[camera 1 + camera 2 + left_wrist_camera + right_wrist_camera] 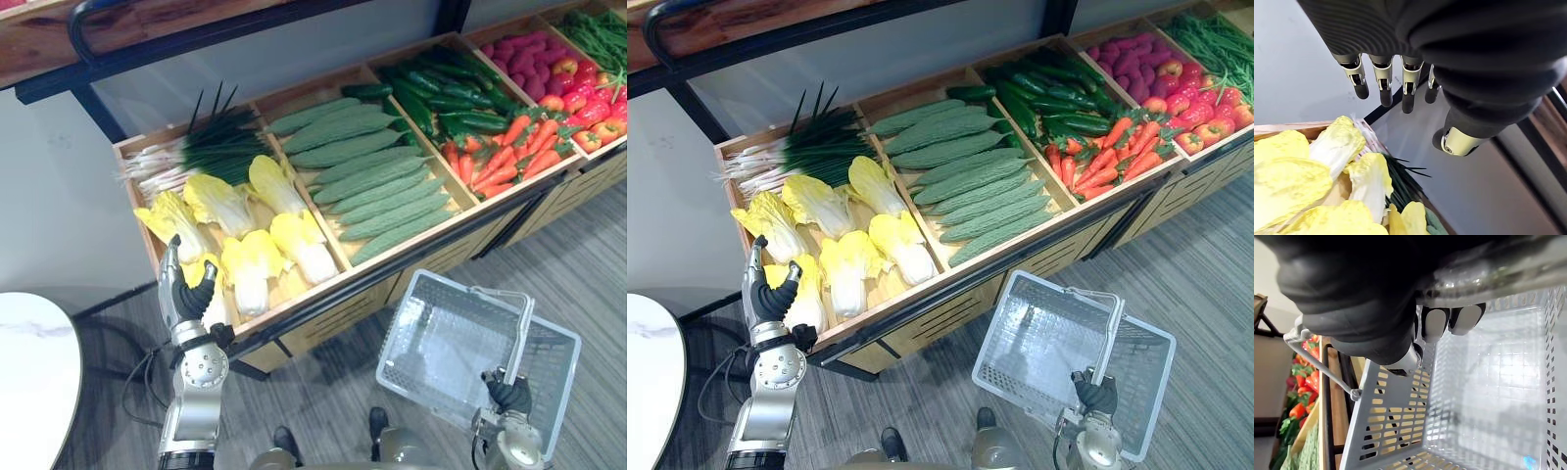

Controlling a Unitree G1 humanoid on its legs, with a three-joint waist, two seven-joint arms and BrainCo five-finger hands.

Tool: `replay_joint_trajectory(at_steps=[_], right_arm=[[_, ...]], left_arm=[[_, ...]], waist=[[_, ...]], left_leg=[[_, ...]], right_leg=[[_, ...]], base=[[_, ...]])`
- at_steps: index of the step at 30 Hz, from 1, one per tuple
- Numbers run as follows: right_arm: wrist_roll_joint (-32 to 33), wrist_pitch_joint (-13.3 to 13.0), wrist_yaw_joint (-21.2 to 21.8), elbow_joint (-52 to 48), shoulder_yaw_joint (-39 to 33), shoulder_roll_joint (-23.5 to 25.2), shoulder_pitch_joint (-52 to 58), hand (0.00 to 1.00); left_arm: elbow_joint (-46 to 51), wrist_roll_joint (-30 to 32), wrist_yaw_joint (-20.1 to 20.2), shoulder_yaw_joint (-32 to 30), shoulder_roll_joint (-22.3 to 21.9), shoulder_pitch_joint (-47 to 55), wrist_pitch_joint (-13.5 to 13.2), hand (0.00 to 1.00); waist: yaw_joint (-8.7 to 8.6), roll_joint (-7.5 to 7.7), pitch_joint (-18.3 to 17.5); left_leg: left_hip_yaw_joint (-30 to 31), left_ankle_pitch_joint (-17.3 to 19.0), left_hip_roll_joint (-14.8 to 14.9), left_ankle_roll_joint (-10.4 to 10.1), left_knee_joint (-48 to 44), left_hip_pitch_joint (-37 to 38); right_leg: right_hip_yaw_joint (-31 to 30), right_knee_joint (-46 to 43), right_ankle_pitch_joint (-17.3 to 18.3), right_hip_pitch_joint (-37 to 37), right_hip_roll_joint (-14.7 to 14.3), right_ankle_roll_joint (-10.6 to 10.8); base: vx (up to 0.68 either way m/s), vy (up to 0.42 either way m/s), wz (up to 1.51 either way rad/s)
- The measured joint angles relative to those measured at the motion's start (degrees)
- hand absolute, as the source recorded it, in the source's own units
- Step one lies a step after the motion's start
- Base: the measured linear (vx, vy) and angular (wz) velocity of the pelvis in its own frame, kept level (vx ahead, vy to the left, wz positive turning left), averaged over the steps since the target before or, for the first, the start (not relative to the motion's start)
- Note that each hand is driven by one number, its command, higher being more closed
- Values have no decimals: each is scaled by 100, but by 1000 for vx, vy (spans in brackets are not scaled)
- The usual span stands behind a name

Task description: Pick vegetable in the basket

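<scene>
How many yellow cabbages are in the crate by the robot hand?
6 cabbages: three in the back row, three in front, the leftmost partly behind the left robot hand; others may be hidden.

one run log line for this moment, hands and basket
left hand: open, over cabbages | right hand: shut on basket handle | basket: empty | picked: nothing yet

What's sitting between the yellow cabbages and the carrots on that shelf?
Long, pale green, bumpy gourds, piled side by side, lie between the cabbages and the carrots. Both eye views show this.
</scene>
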State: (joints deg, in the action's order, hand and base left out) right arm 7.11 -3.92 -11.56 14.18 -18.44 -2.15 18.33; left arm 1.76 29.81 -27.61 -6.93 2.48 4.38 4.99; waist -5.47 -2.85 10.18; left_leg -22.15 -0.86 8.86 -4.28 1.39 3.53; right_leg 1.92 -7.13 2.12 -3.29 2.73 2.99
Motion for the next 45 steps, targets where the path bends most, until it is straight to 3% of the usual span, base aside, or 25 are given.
replay_joint_trajectory(at_steps=[7, 14, 17, 23, 24, 31, 45], right_arm=[[3, 2, 0, 21, 86, -19, 88, 100], [3, 0, 2, 28, 275, -55, 20, 100], [3, -2, -1, 27, 336, -55, -52, 100], [7, -4, -61, 27, 556, -46, -77, 100], [7, -4, -61, 27, 569, -45, -78, 100], [180, -26, -62, -3, 583, -51, -121, 100], [123, -27, 57, 0, 471, -49, -368, 100]], left_arm=[[-1082, 131, -26, 104, 175, -573, 240, 0], [-1952, 238, -28, 368, 523, -1255, 299, 0], [-2077, 230, -28, 484, 619, -1503, 309, 0], [-2693, 256, -66, 666, 850, -2078, 311, 0], [-2838, 309, -100, 668, 912, -2190, 319, 100], [-3335, 926, -43, 655, 1028, -2635, 440, 100], [-2749, 678, 500, 649, 1123, -2414, 147, 100]], waist=[[-31, 7, -3], [-213, 66, 5], [-319, 138, 40], [-322, 306, 151], [-321, 322, 171], [-297, 327, 267], [-309, 273, 483]], left_leg=[[-90, -24, -25, -34, 115, -140], [-195, -49, -55, -58, 165, -439], [-249, -49, -56, -58, 149, -588], [-437, -41, -17, -61, 59, -865], [-466, -40, -4, -63, 59, -889], [-463, -40, 30, -63, 9, -966], [-132, -43, -40, -59, 76, -710]], right_leg=[[-83, -9, 8, -253, -10, -12], [-177, -87, 18, -669, -8, 2], [-217, -111, 18, -850, -7, 1], [-369, -178, -5, -1203, -44, -26], [-377, -176, -15, -1233, -50, -38], [-375, -186, -43, -1292, -44, -72], [-93, 106, -77, -764, 30, -25]], base=[[17, -3, -6], [63, 0, -8], [45, -3, -8], [16, -12, -13], [19, -11, -10], [3, -6, 0], [34, 3, 10]])
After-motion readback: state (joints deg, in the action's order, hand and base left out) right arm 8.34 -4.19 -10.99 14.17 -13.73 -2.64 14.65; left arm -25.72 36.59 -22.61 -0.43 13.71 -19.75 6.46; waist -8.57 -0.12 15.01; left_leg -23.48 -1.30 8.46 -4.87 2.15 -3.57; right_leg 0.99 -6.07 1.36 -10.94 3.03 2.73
